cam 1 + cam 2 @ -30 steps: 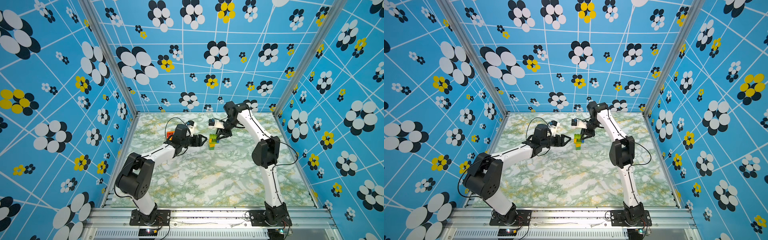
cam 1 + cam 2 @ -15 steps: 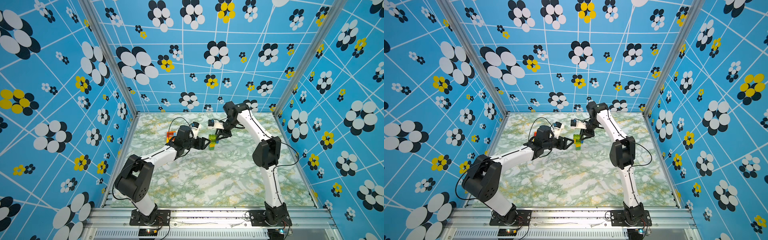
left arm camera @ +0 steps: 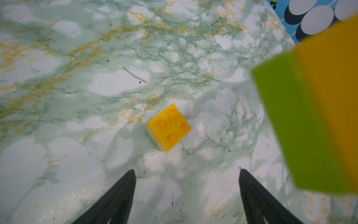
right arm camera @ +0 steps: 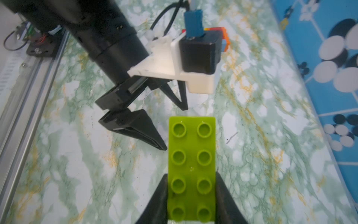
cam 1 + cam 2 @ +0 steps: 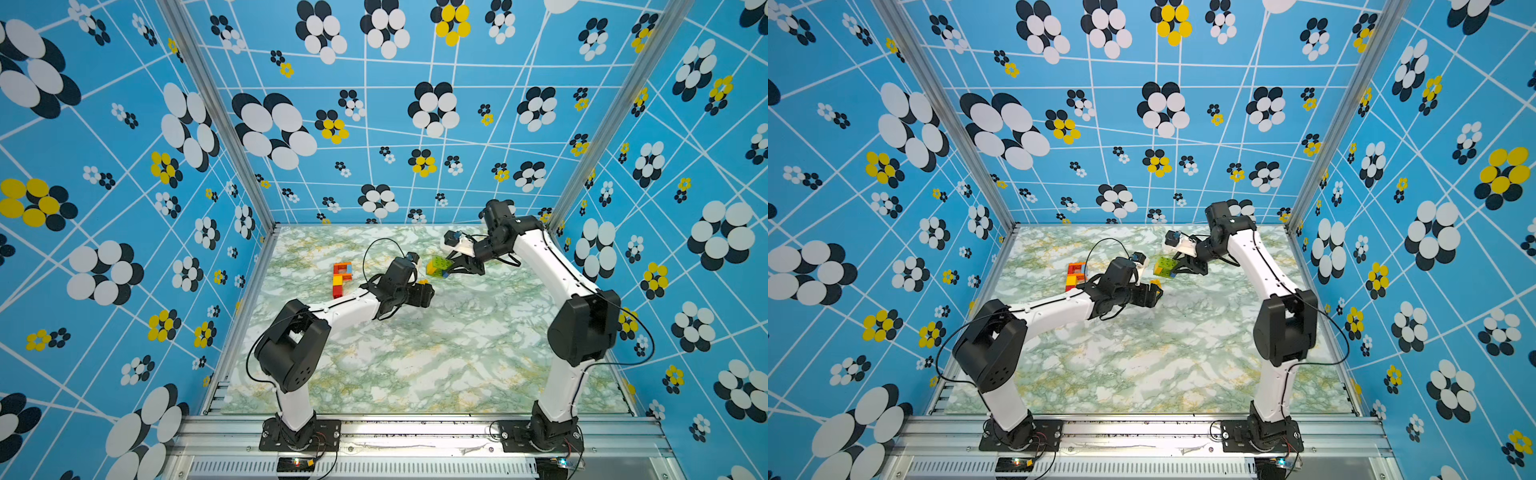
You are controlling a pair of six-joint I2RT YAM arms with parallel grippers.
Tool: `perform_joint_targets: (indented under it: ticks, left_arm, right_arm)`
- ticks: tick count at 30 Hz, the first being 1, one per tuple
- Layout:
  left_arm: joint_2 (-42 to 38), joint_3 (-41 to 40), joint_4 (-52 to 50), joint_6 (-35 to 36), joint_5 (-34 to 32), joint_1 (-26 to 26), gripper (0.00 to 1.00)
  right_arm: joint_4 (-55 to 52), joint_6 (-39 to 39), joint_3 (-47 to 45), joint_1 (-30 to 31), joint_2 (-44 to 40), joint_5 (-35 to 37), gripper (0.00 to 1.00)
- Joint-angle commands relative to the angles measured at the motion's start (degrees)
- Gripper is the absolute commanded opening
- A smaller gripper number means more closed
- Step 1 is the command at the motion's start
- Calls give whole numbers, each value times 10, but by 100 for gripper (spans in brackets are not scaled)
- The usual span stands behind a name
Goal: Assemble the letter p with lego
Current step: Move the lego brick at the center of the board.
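Over the middle of the marbled bench (image 5: 415,365) I am seeing both arms reaching toward each other. My left arm is stretching low and nearly flat from its base, wrist bent down, with the left gripper (image 3: 187,174) hanging with its two black tapered fingers spread wide and gripping nothing. Just beyond its fingertips, in the left wrist view, a small square yellow brick (image 3: 169,127) is sitting flat on the bench, four round studs facing up, glossy and slightly translucent at its lower edge.

My right arm is rising steeply from its base, folding at the elbow and angling down from the far corner. The right gripper (image 4: 191,195) is clamping an oblong lime brick (image 4: 191,164) by its long sides, smooth plastic with two rows of four studs showing, lifted clear of the bench. In both top views this lime piece (image 5: 438,265) is looking joined to yellow and blue parts beneath it, though I am not able to make out the joints clearly.

Well apart, toward the left wall, a flat assembly of orange, red and yellow bricks (image 5: 341,279) is lying on the bench. The bench surface is showing green and ochre veining on white.
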Motion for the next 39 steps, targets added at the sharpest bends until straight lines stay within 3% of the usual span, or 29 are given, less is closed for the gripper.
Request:
perform_joint_targets:
  ticks: [1,5,8,19,25,30,39]
  left_arm:
    - [31,56,-78,-49,-87,-10,83]
    - [78,113,-138,-92,-148,-26,81]
    - [104,148,-162,-103,-171,-33,77]
    - [178,252,-253,-118,-192,-40,56]
    - [187,262,-260,-114,-204,-40,44]
    - [178,250,-262,-106,-216,-40,29]
    - [70,139,-272,-87,-241,-43,22]
  right_arm:
    - [185,148,-81,-27,-62,8,24]
    - [334,286,-190,-48,-135,48,24]
    - [387,353,-228,-50,-171,81,23]
    - [554,565,-378,-48,-273,226,22]
    - [560,572,-423,-16,-299,273,22]
    - [553,569,-440,15,-298,294,22]
    - [528,553,-444,43,-296,276,21]
